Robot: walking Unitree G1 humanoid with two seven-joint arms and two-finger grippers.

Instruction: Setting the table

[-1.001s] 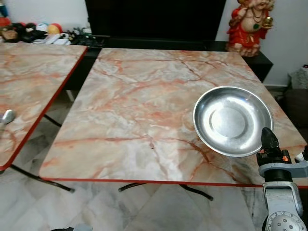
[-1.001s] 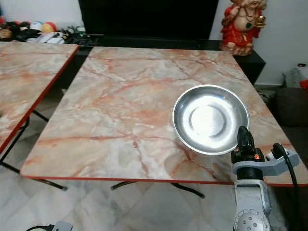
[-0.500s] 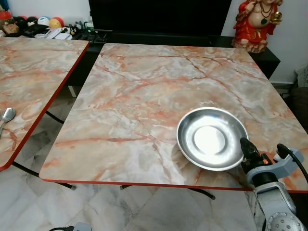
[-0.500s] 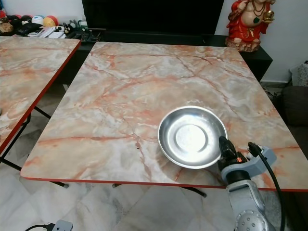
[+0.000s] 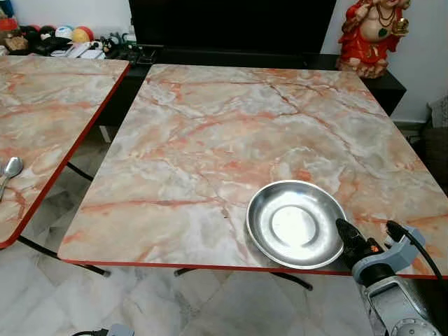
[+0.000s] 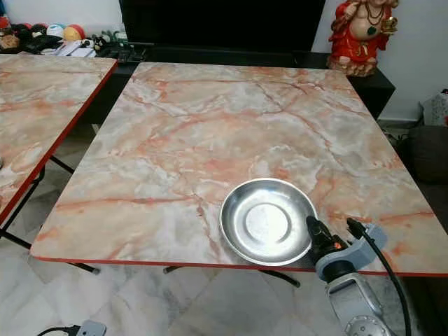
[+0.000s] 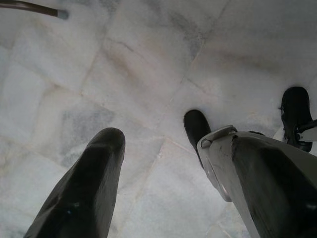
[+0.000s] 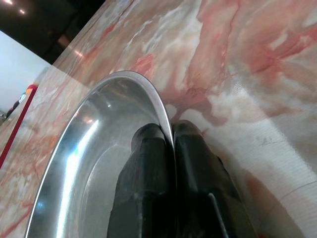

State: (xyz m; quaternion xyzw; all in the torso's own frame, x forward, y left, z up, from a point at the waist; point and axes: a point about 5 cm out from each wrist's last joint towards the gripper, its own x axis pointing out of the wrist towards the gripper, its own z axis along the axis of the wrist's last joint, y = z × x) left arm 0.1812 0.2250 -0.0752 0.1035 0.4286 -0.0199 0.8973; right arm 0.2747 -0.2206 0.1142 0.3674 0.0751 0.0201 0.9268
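Gripping the rim of the round, shallow, shiny steel plate [image 5: 295, 224], my right gripper [image 8: 166, 136] has its two black fingers pinched on the thin edge, one inside the bowl and one outside. The plate is bare metal with a flat centre that mirrors the light. It sits on the orange-veined marble-pattern table [image 5: 210, 140] with red edging, close to the near edge and toward the near right corner. My left gripper [image 7: 153, 144] hangs spread apart above the pale tiled floor [image 7: 148, 64].
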